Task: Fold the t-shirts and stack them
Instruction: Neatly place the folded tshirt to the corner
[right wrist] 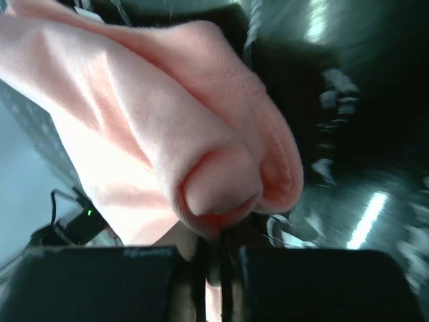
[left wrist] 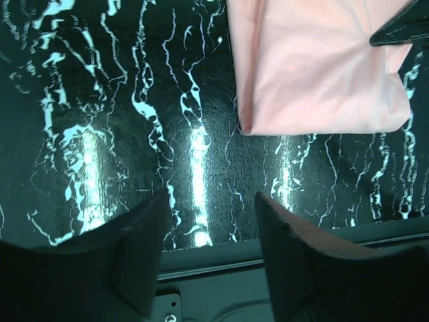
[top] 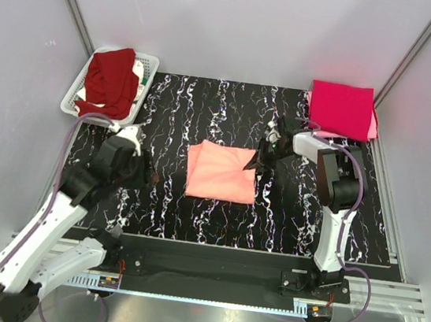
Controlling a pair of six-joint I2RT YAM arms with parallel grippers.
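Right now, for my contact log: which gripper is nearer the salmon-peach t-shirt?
Right. The right gripper is shut on the salmon-peach t-shirt; the left gripper is open, apart, off its opposite side.

**Peach tee at centre, three more at the far corners**

The salmon-peach t-shirt lies folded to a rough square at the middle of the table. Its right edge is bunched and pinched in the right claw. At the far right corner a crimson t-shirt, folded flat, sits on a light pink t-shirt whose edge peeks out. A dark red t-shirt lies crumpled in the basket at far left.
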